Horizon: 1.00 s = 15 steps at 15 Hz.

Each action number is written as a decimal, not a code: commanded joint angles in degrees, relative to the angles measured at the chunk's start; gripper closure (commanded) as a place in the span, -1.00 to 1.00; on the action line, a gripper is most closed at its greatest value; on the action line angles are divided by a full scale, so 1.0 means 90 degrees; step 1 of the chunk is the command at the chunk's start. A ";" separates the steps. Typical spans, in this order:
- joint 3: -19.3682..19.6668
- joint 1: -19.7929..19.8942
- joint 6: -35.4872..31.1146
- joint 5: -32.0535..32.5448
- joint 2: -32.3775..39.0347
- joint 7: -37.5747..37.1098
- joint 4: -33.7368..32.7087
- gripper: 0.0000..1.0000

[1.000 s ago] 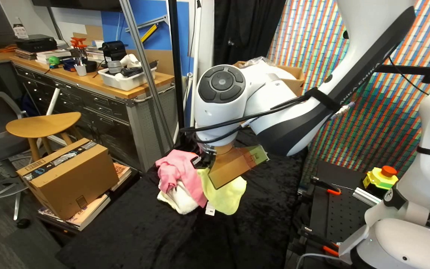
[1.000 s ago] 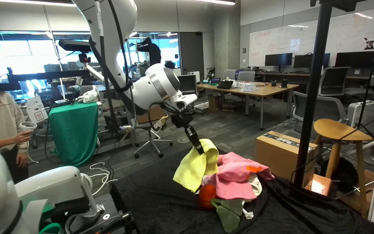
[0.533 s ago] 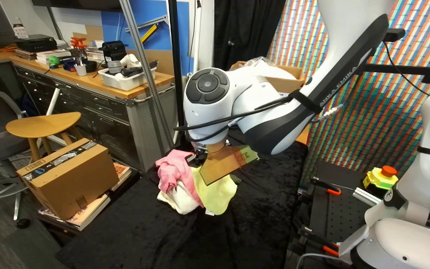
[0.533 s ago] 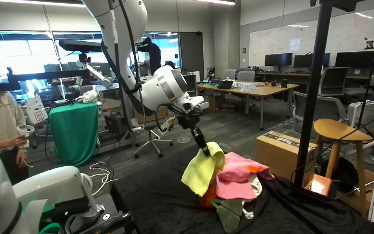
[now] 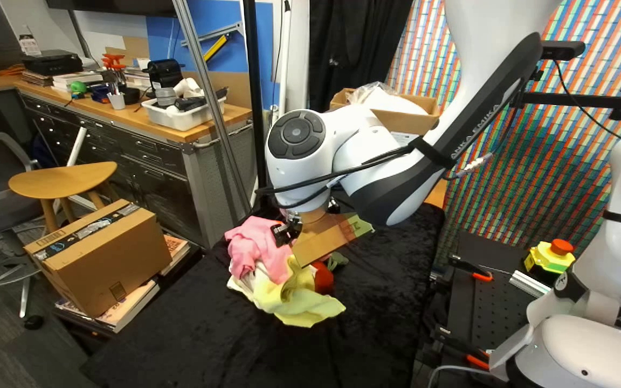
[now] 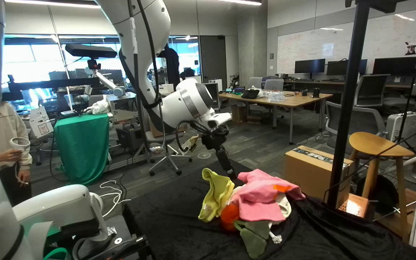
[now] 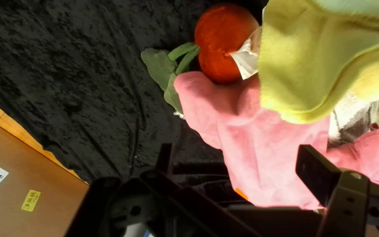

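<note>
A: Start wide. How to read the room?

B: As a lab or workshop. Find a whiteboard (image 6: 338, 43) in an exterior view, and, also in an exterior view, a cluttered workbench (image 5: 100, 143) with drawers.

A: And the surface (image 5: 181, 345)?

B: Black, velvety-looking, rumpled in places. Near its edge in both exterior views, spot a wooden stool (image 5: 62, 180), then a taped carton (image 5: 100, 253) resting on books (image 5: 132, 303).

A: On to smaller things. Where to look for the yellow cloth (image 7: 308, 65)?

B: In the wrist view, lapping loosely over the pink cloth (image 7: 268, 148), right beside a red plush-looking thing (image 7: 222, 39) with green leaf-shaped pieces (image 7: 158, 65). In an exterior view, notice off-white fabric (image 6: 284, 206) peeking out beneath the pink.

A: And the pincer (image 7: 237, 161)?

B: Over the pink cloth, with fingers spread wide, gripping nothing. Just above or touching? Hard to make out.

A: Which step in hand, then?

B: Most likely a release, judging by the spread fingers and the free-lying yellow cloth nearby.

A: Calling for what next?

B: Presumably a clean lift away, steering clear of the pink folds to avoid dragging them; for any fresh hold, better a raised edge than a flat stretch.
</note>
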State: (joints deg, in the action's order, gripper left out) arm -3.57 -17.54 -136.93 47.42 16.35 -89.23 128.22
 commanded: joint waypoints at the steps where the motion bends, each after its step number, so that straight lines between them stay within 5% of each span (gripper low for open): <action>1: -0.0148 0.0143 0.0046 -0.0123 -0.0178 0.0281 0.0222 -1.00; 7: -0.0325 0.0146 0.0029 -0.0154 -0.0529 0.0632 0.0853 -1.00; 15: -0.0675 0.0163 -0.1374 -0.0217 -0.0491 0.1921 0.1250 -1.00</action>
State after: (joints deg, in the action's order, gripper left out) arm -8.35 -17.18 -143.03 46.33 12.02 -77.98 138.54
